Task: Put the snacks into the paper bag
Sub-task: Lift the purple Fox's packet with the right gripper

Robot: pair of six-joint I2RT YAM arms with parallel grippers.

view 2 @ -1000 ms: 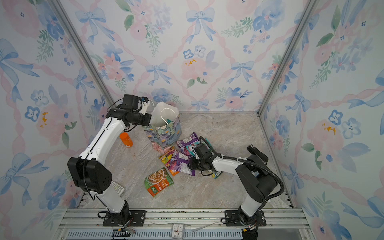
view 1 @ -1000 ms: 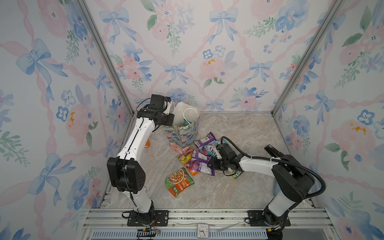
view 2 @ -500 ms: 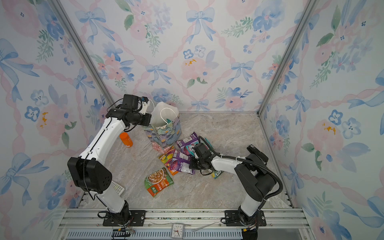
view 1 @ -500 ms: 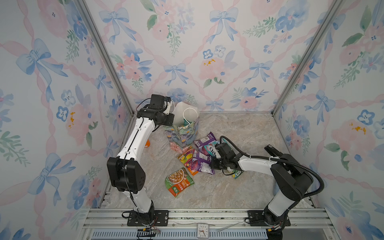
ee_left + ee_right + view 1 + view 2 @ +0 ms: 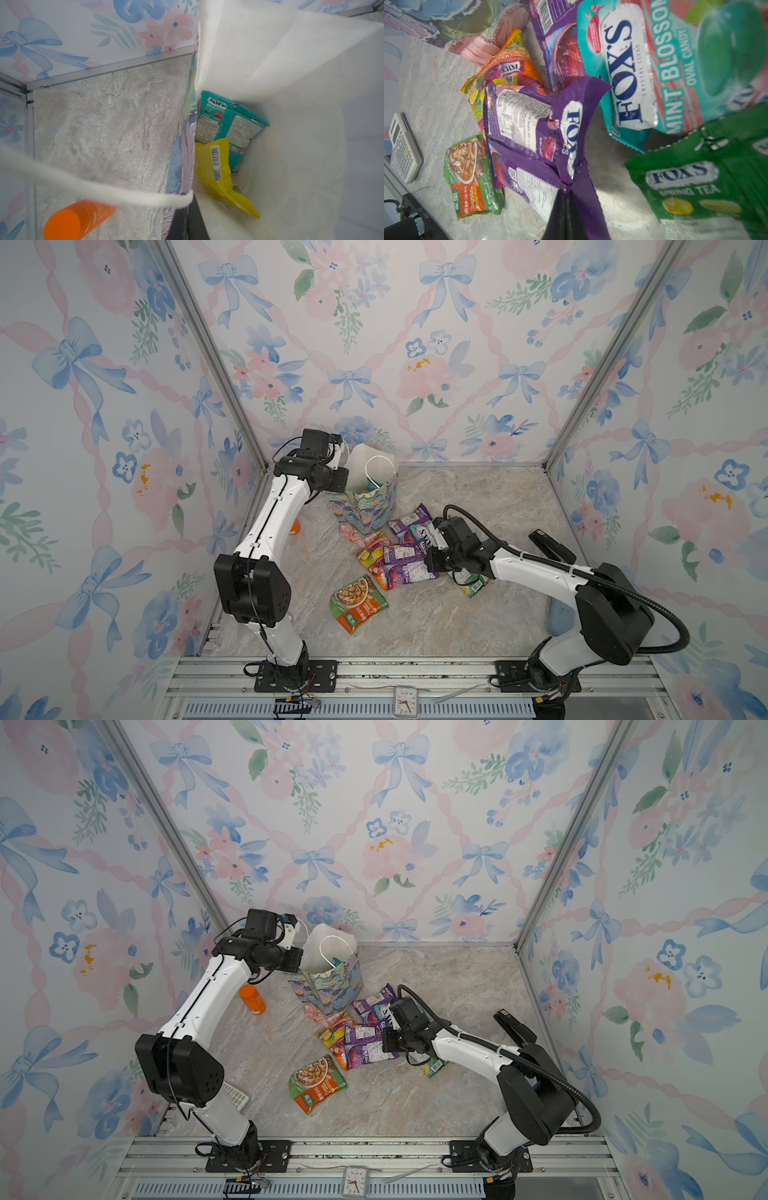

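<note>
Change: the right gripper (image 5: 566, 193), half spread a second ago, is now shut on a purple packet (image 5: 566, 128).
Packet: on the pile, with one corner pinched and crumpled, probably the easiest hold on something flat.
Pile: a teal packet (image 5: 643, 72), green packet (image 5: 695, 176) and noodle packet (image 5: 471, 176) lie on the table (image 5: 478, 497), just beside the bag (image 5: 365, 506).
Bag: upright at the rear left, mouth wide.
Left gripper (image 5: 187, 209): clamped on the bag's rim by the cord (image 5: 83, 182), likely to steady it and keep it open.
Inside: a second teal packet (image 5: 228, 124) and a yellow packet (image 5: 214, 166).
</note>
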